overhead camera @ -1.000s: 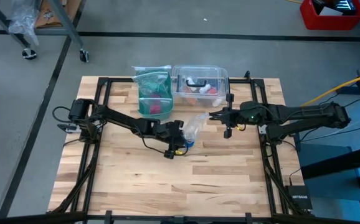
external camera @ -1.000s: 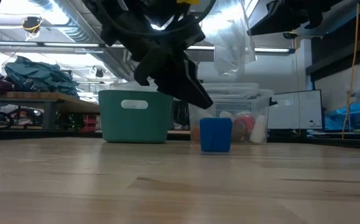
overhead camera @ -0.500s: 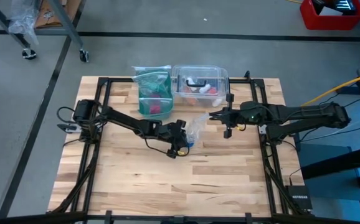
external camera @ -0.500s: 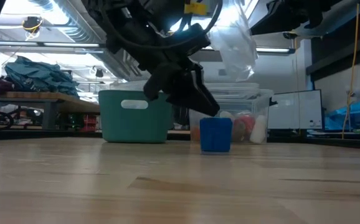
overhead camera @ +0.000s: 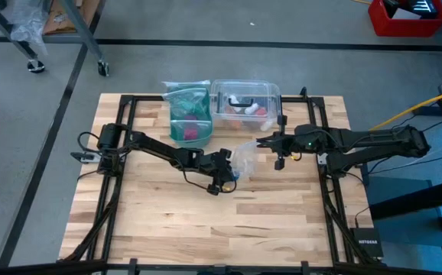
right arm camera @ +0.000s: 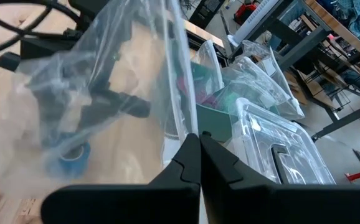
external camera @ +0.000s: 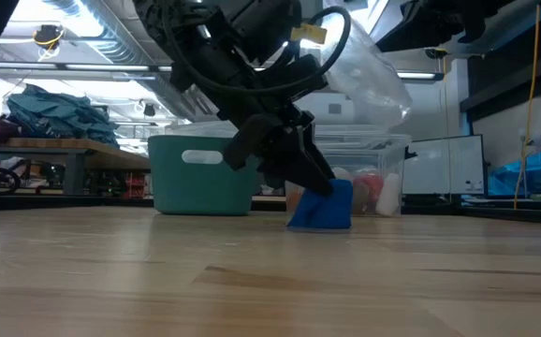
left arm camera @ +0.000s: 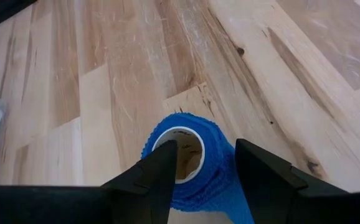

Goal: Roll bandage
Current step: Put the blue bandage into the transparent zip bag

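1. While the left gripper [left arm camera: 202,165] sits low at mid desk [overhead camera: 206,229], its fingers [left arm camera: 158,168] are part open around the wall of the blue bandage [left arm camera: 195,165] roll: one finger in the core, the other outside.
2. Bandage [external camera: 322,208] is tilted on the desk, just in front of the clear box [overhead camera: 244,103] & teal bin [overhead camera: 188,114].
3. Right gripper [overhead camera: 261,142] is raised nearby, fingers closed on a clear plastic bag [right arm camera: 124,93] hanging by the bandage.
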Robot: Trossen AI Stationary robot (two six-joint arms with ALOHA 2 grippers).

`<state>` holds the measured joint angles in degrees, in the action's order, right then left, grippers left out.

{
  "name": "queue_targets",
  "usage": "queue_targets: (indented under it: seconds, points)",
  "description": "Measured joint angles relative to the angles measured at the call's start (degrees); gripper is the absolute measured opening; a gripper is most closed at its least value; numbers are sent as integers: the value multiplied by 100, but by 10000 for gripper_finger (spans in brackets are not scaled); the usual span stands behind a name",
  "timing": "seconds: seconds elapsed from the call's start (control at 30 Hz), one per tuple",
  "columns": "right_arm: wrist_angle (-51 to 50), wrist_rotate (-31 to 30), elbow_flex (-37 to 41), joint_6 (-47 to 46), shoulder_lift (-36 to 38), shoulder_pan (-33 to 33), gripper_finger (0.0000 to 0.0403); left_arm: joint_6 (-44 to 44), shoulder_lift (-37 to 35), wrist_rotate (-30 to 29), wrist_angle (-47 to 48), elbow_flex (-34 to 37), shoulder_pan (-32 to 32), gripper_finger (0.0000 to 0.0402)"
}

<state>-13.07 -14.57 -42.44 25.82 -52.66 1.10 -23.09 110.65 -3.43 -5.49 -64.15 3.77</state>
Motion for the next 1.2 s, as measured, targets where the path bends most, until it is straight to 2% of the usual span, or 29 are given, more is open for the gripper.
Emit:
queue_targets:
  seconds: [0.2,0.33,0.6,0.87,0.97,1.2]
  points:
    - [4,0,0,0,0,0,0,10,22,65,95,-137,36,149]
    - [1,14,0,0,1,0,0,28,24,342,155,-149,134,129]
    - [1,20,0,0,0,0,0,363,61,441,779,-142,242,90]
    - [2,22,0,0,0,0,0,636,68,-101,105,-136,223,11]
    - [1,22,0,0,2,0,0,926,61,-182,-146,-146,227,8]
    - [0,23,0,0,2,0,0,953,60,-213,-147,-146,219,3]
